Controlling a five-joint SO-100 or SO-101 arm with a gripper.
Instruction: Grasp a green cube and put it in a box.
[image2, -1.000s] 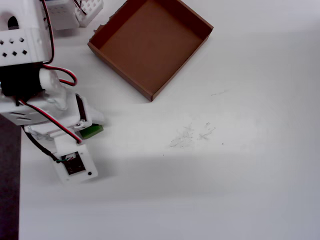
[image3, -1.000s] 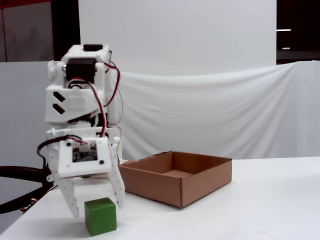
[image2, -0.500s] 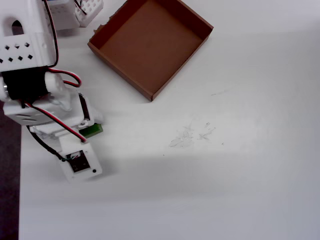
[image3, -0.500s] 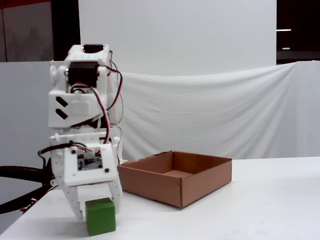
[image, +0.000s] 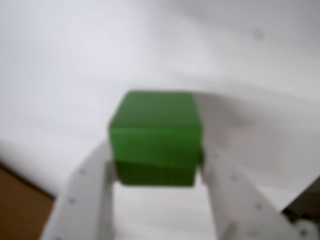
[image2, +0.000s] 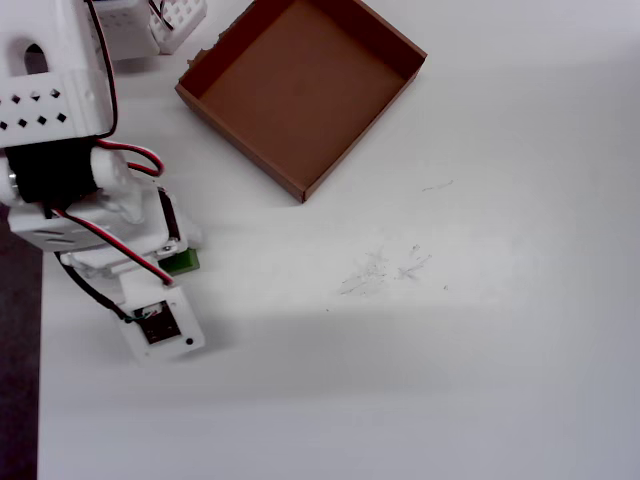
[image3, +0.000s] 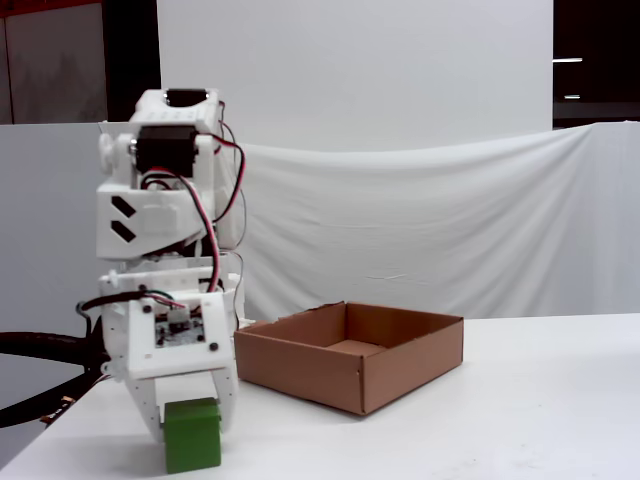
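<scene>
The green cube (image: 155, 135) sits on the white table between my two white fingers, which press against its left and right faces in the wrist view. In the overhead view only a sliver of the green cube (image2: 183, 262) shows under the arm, at the table's left. In the fixed view my gripper (image3: 192, 432) points down and is shut on the green cube (image3: 192, 440), whose base is at table level. The box (image2: 240, 142), a shallow brown cardboard tray, lies empty at the top centre of the overhead view, apart from the cube. The box (image3: 300, 372) stands to the gripper's right in the fixed view.
A small white perforated block (image2: 176, 18) sits by the arm's base near the box's left corner. The table's left edge (image2: 38, 400) runs close beside the arm. A white cloth (image3: 450, 220) hangs behind the table. Faint scratches (image2: 385, 268) mark the tabletop.
The fingers have closed in from either side of the green cube until they grip it. The wrist has sunk slightly. The cube has shifted a little left in the fixed view.
</scene>
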